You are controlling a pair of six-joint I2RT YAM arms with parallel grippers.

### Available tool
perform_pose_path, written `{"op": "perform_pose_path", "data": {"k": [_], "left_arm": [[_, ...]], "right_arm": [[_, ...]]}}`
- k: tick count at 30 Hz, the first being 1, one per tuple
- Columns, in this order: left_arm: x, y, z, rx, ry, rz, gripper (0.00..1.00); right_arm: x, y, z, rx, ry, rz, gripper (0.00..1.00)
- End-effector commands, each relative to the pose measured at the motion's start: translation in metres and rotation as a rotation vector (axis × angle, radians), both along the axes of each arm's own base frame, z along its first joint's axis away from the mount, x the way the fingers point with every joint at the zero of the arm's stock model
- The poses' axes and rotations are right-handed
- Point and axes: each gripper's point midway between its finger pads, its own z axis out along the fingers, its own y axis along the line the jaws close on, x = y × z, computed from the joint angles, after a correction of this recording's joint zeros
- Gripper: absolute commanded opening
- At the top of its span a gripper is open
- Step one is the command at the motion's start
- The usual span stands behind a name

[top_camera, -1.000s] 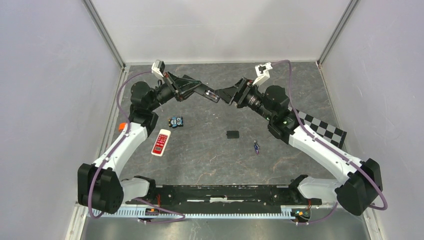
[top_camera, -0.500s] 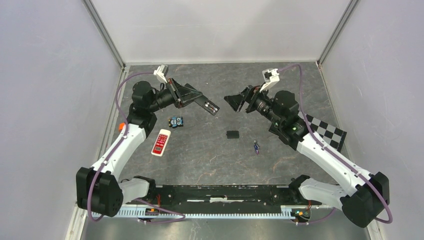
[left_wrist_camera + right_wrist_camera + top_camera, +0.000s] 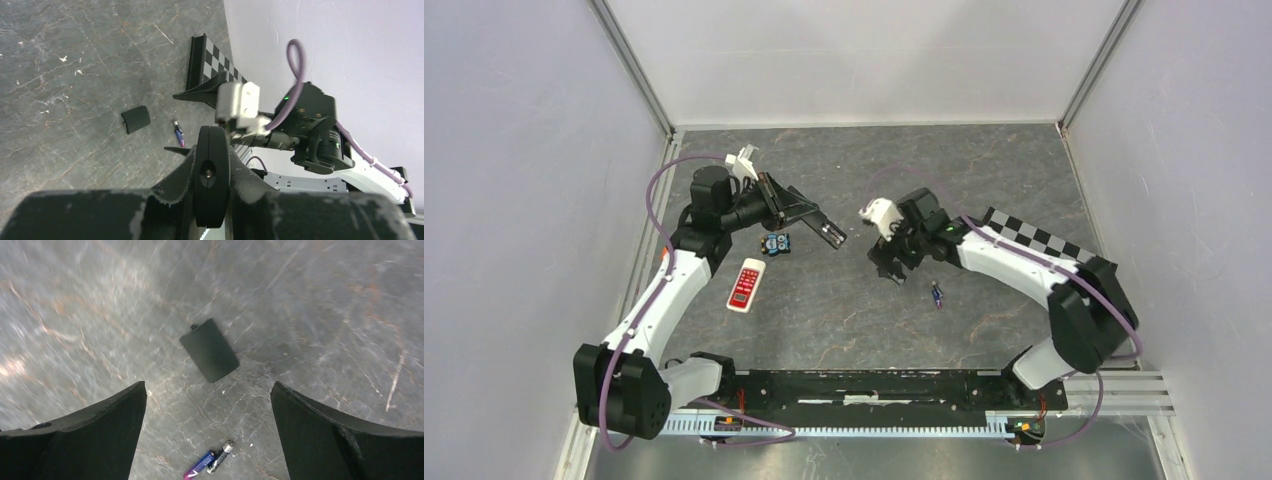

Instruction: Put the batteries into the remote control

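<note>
1. Dark grey marbled tabletop (image 3: 844, 330), boxed in by pale lilac walls on three sides.
2. Left gripper (image 3: 807, 219): pinched narrow on a black remote (image 3: 211, 185) and held above the table. Seen end-on from the left wrist, with the remote wedged edge-up between the two fingers (image 3: 172, 182).
3. Right gripper (image 3: 208, 386): spread wide, gripping nothing, pointing down at the table a little way from the left gripper's tip.
4. Straight below the right gripper, centred between its fingers (image 3: 115, 415) in the wrist view: a flat black lid (image 3: 209, 350) with a small tab at one end. Lies flat on the table, touching neither finger.
5. Batteries (image 3: 210, 462): seemingly two slim cells, bluish-purple with silvery ends, side by side on the table. Just past the lid on the arm-base side of the right gripper, close to it but outside its reach. Well apart from the left gripper and the black remote.
6. Just beside the left gripper's wrist, toward the arm bases: a small blue and black object (image 3: 774, 243). Farther the same way, a white and red remote (image 3: 746, 285) flat on the table.
7. Behind the right gripper, along its forearm: a checkerboard strip (image 3: 1024, 233), partly covered by the arm.
</note>
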Motion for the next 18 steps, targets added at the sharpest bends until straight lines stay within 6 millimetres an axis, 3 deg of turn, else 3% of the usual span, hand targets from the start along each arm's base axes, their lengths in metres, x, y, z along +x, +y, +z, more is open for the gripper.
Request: {"op": "perform_pose_path", "data": {"k": [1,7,18], "left_arm": [[0.007,0.008,0.014,0.066,-0.075,0.008,0.02],[0.011,0.015,0.016,0.099,-0.079,0.016,0.02],[0.020,0.023,0.017,0.105,-0.071,0.030,0.02]], "right_arm": [[0.000,0.004,-0.010,-0.182,-0.037,0.246,0.98],[0.012,0.004,-0.046,-0.295,0.040,0.268,0.96],[0.009,0.000,-0.073,-0.375,0.144,0.305,0.77]]}}
